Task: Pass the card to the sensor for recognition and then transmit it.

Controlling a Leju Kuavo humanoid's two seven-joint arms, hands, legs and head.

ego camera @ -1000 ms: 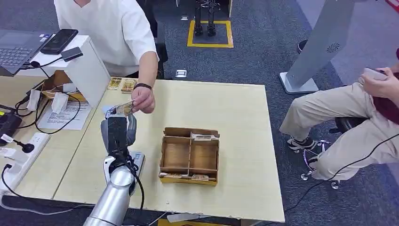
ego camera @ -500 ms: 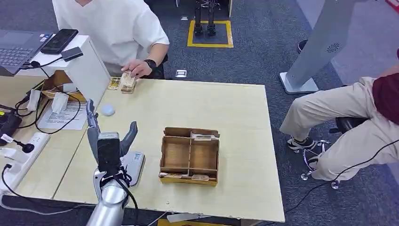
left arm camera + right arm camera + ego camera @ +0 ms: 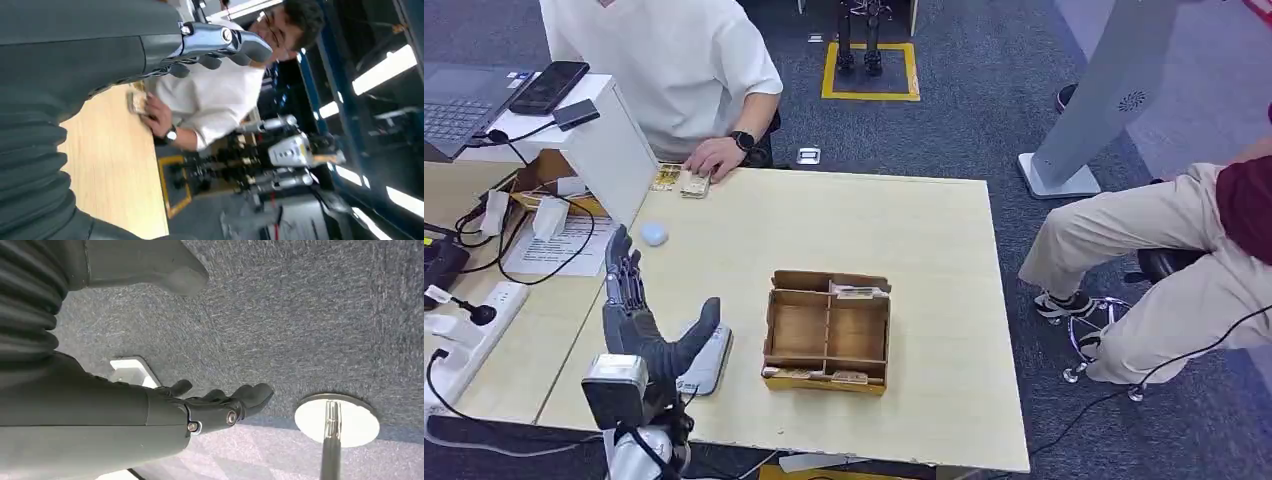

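My left hand (image 3: 636, 322) is raised over the near left part of the table, fingers spread and holding nothing. It hovers beside the flat grey sensor (image 3: 708, 362), its thumb over the sensor's edge. The card (image 3: 692, 184) lies on a small stack at the table's far edge, under the hand (image 3: 715, 157) of a person in a white shirt. In the left wrist view the same card (image 3: 135, 101) shows beyond my left hand (image 3: 130, 52). My right hand (image 3: 165, 415) hangs over grey carpet, fingers loosely apart and empty.
A wooden compartment box (image 3: 829, 330) with a few cards stands mid-table. A small white round object (image 3: 654, 235) lies to its far left. A white stand (image 3: 614, 150), cables and a power strip (image 3: 469, 330) crowd the left desk. A seated person (image 3: 1164, 250) is at the right.
The person took the card from my left hand and laid it on the stack at the far edge. My left hand drew back toward me and opened.
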